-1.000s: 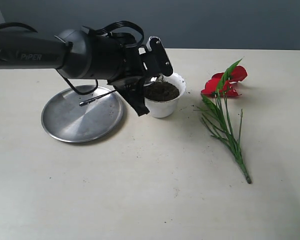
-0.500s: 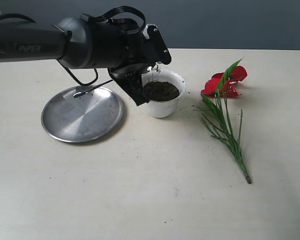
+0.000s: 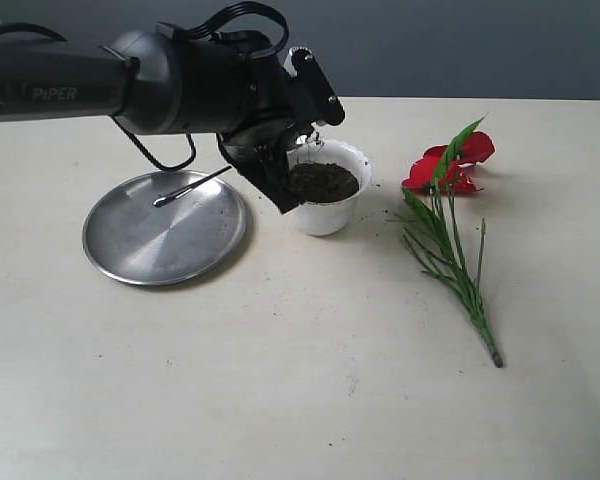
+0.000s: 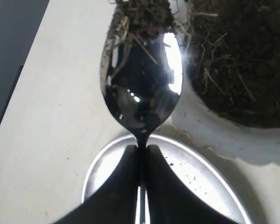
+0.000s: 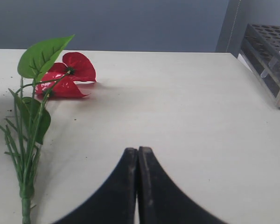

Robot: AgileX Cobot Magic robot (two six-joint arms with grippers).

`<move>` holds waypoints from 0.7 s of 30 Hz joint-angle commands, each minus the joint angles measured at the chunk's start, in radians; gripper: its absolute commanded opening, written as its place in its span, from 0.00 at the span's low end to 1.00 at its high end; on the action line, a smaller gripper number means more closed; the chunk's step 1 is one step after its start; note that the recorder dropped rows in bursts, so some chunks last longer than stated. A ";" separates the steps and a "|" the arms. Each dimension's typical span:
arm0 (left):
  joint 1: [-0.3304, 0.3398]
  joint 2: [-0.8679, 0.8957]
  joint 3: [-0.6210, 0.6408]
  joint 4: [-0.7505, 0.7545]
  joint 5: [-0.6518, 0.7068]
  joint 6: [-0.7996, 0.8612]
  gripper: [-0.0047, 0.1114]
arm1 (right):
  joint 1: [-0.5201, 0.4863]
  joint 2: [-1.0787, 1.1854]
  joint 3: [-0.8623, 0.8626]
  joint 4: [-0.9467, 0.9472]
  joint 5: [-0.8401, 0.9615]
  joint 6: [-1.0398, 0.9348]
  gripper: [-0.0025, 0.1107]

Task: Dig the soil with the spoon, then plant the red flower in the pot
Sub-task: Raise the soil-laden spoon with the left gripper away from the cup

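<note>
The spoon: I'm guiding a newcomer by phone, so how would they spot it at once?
On the pale table, find the round steel plate beside the white pot. The spoon is pinched in the left claw, bowl by the pot's rim, thin handle slanting over the plate. Unlike the flat plate, it is a slim shiny stick whose bowl carries crumbs of soil.
</note>
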 commanded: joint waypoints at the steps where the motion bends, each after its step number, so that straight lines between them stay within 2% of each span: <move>1: -0.001 -0.013 -0.005 -0.021 -0.013 -0.008 0.04 | -0.003 -0.003 0.005 -0.002 -0.012 -0.001 0.02; 11: -0.001 -0.013 -0.005 -0.085 -0.087 -0.008 0.04 | -0.003 -0.003 0.005 -0.002 -0.012 -0.001 0.02; 17: -0.001 -0.015 -0.005 -0.112 -0.071 -0.008 0.04 | -0.003 -0.003 0.005 0.000 -0.012 -0.001 0.02; 21: -0.001 -0.018 -0.005 -0.140 -0.013 -0.008 0.04 | -0.003 -0.003 0.005 0.000 -0.012 -0.001 0.02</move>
